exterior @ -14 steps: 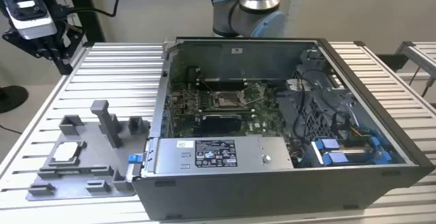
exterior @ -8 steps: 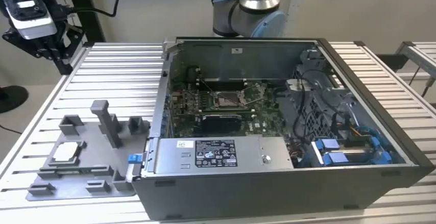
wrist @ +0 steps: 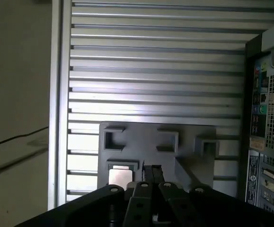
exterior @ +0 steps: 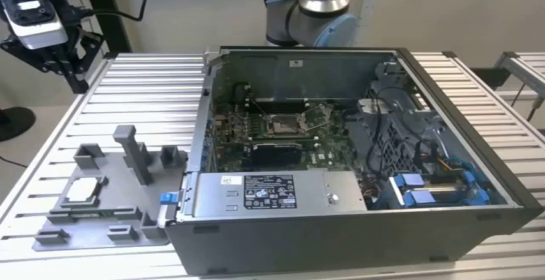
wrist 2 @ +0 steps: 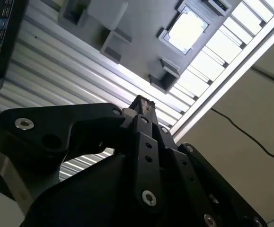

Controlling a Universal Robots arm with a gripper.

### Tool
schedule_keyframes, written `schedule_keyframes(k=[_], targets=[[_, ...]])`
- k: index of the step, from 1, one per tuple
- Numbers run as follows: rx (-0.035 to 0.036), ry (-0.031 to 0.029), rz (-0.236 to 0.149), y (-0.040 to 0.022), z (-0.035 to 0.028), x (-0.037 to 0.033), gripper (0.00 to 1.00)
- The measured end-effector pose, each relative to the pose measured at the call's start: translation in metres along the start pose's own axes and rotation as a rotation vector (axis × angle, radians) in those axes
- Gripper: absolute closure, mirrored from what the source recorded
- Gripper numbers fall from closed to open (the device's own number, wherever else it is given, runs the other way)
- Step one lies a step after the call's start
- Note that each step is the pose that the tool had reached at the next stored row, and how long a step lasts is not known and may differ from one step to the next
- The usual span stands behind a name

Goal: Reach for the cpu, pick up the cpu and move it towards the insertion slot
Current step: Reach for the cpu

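The cpu (exterior: 83, 191) is a pale flat square lying in a pocket of the grey fixture plate (exterior: 102, 229) at the exterior view's left. It also appears in both wrist views, as the cpu (wrist 2: 188, 30) and the cpu (wrist: 120, 176). My gripper (exterior: 64, 63) hangs high above the table's left side, well clear of the cpu, with its black fingers together and nothing between them. The same gripper (wrist 2: 141, 101) and gripper (wrist: 151, 171) point down toward the fixture. The insertion slot (exterior: 285, 124) is a silver-framed socket on the green board inside the open computer case.
The open computer case (exterior: 341, 229) takes up the table's middle and right. Upright grey blocks and a tall post (exterior: 136, 155) rise from the fixture plate beside the cpu. The ribbed metal table (exterior: 145, 88) stretches behind the fixture. A cable lies on the floor (wrist 2: 241, 132).
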State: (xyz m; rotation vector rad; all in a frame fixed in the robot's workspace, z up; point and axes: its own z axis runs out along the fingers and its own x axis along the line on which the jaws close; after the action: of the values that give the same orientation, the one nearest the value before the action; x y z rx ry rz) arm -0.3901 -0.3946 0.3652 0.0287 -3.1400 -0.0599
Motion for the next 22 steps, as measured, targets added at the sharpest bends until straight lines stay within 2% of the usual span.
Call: schedule_keyframes(k=[5, 9, 17, 22], targets=[[-0.0001, 0.0, 0.0, -0.0008, 0.0, 0.0062, 1.0], [0.0, 0.0001, 0.0, -0.0058, -0.0001, 0.0121, 1.0], [-0.0001, 0.0, 0.0, -0.0231, -0.0004, 0.0232, 1.0], [-0.0001, 0.0, 0.0, -0.0369, -0.0008, 0.0247, 1.0]])
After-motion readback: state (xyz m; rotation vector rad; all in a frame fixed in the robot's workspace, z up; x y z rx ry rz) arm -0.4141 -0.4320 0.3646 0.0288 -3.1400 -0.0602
